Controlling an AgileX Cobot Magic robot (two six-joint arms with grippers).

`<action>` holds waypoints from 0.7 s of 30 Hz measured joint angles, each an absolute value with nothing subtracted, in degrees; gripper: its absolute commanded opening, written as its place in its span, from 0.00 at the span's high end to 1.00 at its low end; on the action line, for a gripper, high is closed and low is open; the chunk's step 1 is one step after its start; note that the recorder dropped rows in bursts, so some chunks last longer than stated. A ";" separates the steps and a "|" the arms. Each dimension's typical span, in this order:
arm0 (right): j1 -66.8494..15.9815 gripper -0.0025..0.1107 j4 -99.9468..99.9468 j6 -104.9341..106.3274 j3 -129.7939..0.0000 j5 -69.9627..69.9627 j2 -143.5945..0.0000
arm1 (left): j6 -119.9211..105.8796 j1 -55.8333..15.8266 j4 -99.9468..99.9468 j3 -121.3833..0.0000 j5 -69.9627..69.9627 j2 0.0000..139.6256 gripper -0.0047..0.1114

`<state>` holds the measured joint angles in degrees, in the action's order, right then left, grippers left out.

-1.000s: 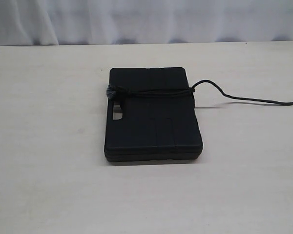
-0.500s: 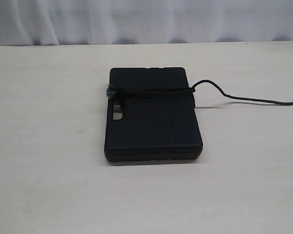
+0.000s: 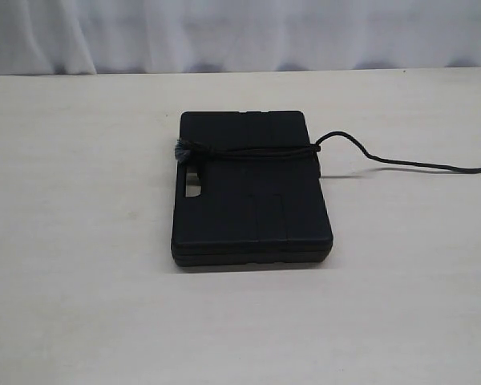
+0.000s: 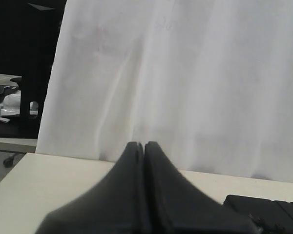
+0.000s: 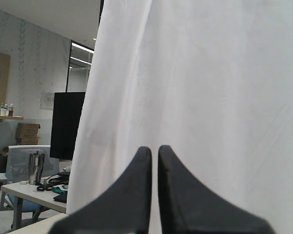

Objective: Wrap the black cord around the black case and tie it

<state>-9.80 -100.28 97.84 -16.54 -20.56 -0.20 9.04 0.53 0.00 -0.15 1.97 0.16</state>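
- Exterior view: case point(image 3: 252, 200) lies flat mid-table point(image 3: 80, 241), handle cutout point(image 3: 194, 190) at its left edge.
- Cord point(image 3: 256, 151) crosses the far part of the case face in a tight band, side to side.
- Frayed grey knot point(image 3: 181, 151) sits at the left edge, just above the cutout.
- Tail point(image 3: 417, 164) leaves the right edge, loops up, then trails across the table to the right, lying slack.
- No arm in the exterior view.
- Left gripper point(image 4: 144, 146): jaws pressed together, nothing between them, aimed at the white curtain point(image 4: 185, 73). A corner of the case shows low beside it.
- Right gripper point(image 5: 155, 151): jaws almost touching, empty, also facing the curtain.
- Judgement: wrap and tie look done, and both arms are clear, the right one still, the left one still moving.
- If the knot needs cinching, the right gripper must open, drop to the tail near the case edge and pull outward while the case is kept from sliding.
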 measured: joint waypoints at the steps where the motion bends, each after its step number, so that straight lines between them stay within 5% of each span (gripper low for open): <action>1: -9.80 0.94 -100.28 97.84 -16.54 -20.56 -0.20 | 9.04 0.61 0.00 -0.17 1.96 0.16 0.96; 21: -9.80 0.94 -100.28 97.84 -16.54 -20.56 -0.20 | 0.82 0.61 -2.47 -0.17 -8.49 0.16 0.96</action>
